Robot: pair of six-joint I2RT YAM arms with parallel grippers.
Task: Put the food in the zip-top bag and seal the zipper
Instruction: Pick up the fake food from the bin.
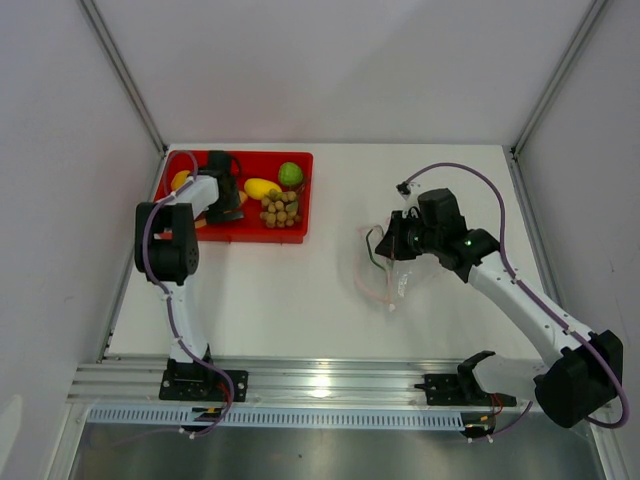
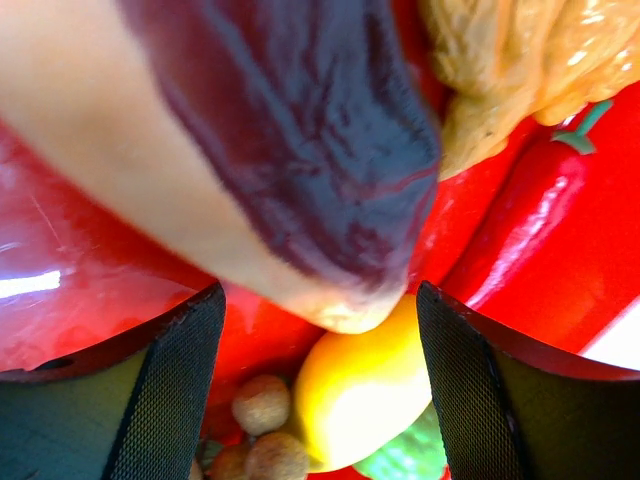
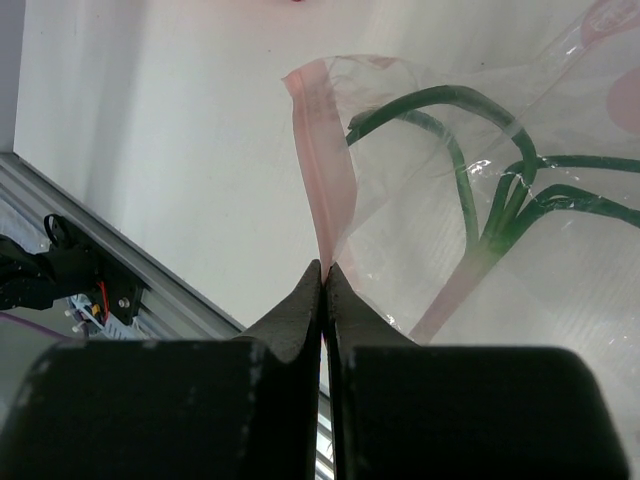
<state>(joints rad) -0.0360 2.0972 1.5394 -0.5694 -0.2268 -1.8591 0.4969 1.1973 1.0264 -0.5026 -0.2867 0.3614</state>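
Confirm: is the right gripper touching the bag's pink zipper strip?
Touching. The right wrist view shows the right gripper shut on the pink zipper strip, which runs down from the mouth of the zip-top bag into the closed jaws.

red tray (image 1: 303, 200) on a white tabletop (image 1: 330, 320)
the tray sits in the tabletop's far-left corner, its long side along the far edge; an aluminium rail (image 1: 330, 380) runs along the near edge.

Glossy red tray (image 1: 306, 200) on white desk (image 1: 330, 310). Yellow lemon (image 1: 180, 180) and mango (image 1: 261, 187), green lime (image 1: 290, 174), brown nut cluster (image 1: 281, 209). Clear zip-top bag (image 3: 420, 240) with pale pink zipper (image 3: 322, 170), dark green stems (image 3: 465, 190) showing through. Black left claw (image 2: 320, 300), pads (image 2: 175, 400) in fine mesh pattern.
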